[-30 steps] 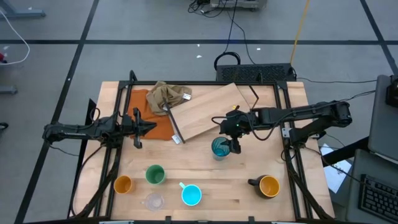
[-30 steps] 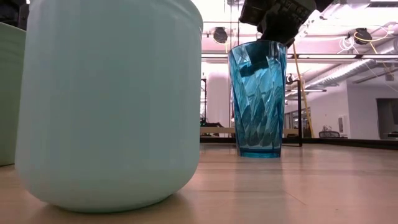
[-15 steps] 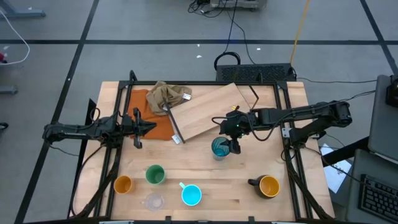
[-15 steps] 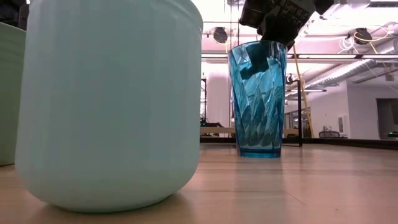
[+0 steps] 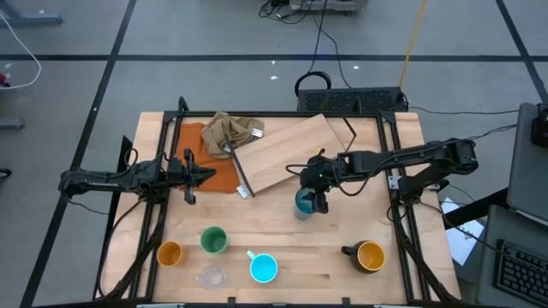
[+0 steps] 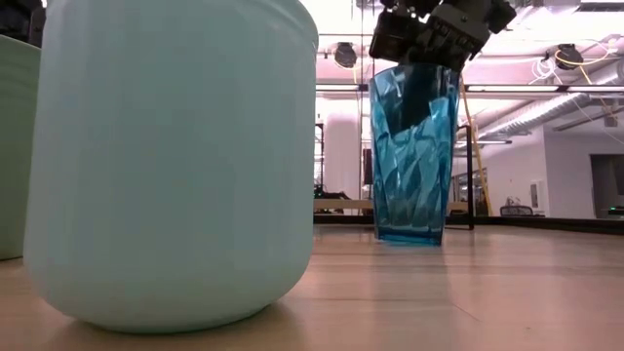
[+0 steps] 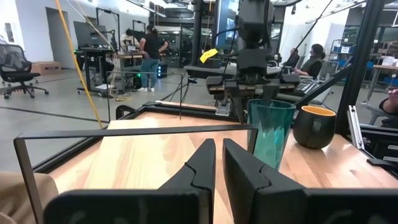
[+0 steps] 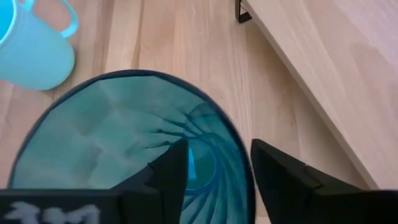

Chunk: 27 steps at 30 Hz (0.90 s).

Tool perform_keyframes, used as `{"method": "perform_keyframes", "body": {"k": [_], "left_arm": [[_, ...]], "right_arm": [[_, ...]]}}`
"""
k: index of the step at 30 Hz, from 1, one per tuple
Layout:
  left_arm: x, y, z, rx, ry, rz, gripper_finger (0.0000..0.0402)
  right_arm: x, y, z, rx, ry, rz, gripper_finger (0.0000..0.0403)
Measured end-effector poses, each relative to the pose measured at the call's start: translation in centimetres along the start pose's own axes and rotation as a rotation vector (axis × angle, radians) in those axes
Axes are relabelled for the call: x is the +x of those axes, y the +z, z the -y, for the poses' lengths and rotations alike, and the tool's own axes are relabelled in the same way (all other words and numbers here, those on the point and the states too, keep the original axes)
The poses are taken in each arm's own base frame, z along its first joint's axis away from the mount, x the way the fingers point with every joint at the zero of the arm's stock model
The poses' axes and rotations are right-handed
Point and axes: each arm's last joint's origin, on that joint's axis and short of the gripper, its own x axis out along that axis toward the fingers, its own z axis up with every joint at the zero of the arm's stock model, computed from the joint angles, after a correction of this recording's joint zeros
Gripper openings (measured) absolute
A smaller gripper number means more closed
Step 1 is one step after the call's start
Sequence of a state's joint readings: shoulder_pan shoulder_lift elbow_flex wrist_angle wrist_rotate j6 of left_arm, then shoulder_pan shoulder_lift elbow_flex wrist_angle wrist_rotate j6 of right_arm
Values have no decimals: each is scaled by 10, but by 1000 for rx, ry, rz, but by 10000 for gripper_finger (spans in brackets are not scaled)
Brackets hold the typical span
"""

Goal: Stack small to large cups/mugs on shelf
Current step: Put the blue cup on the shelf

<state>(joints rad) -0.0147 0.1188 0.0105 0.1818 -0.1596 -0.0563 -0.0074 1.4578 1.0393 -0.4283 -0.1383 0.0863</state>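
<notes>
The tall teal tumbler [image 5: 301,205] [image 6: 413,161] stands in the middle of the table, just in front of the shelf [image 5: 291,150], a light wooden board on black legs. My right gripper [image 5: 314,195] [image 8: 214,171] is over its rim, closing on it. Along the near edge stand the orange cup [image 5: 169,253], green cup [image 5: 213,240], clear glass [image 5: 211,277], light-blue mug [image 5: 263,268] and black mug [image 5: 368,255]. My left gripper [image 5: 195,175] [image 7: 216,158] waits shut over the orange cloth at the left. My right gripper is closing on the tumbler's rim [image 8: 239,155] from above, pointing down. One finger [image 8: 166,171] is inside the tumbler and the other finger [image 8: 280,174] is outside its wall. The tumbler leans slightly, with its base [image 6: 409,237] at the table top.
An orange cloth [image 5: 210,162] with a crumpled tan rag [image 5: 231,131] lies beside the shelf's left end. The shelf board sits askew on the table. A black frame runs along the table's edges. People stand in the room beyond.
My right gripper has lowered a little at the tumbler's rim. The tumbler has slid slightly toward the table's right and now leans a bit instead of standing straight.
</notes>
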Motion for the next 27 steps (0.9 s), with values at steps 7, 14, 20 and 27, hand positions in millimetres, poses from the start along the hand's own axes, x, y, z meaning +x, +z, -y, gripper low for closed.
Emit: {"method": "perform_keyframes", "body": {"k": [7,14,20,27], "left_arm": [[0,0,0,-2,0,0,33],[0,0,0,-2,0,0,33],[0,0,0,-1,0,0,33],[0,0,0,-2,0,1,33]], "right_arm": [[-2,1,0,-28,0,14,75],[-3,1,0,-52,-4,13,8],[-8,2,0,-27,-15,28,4],[-47,23,-3,-71,-108,147,2]]}}
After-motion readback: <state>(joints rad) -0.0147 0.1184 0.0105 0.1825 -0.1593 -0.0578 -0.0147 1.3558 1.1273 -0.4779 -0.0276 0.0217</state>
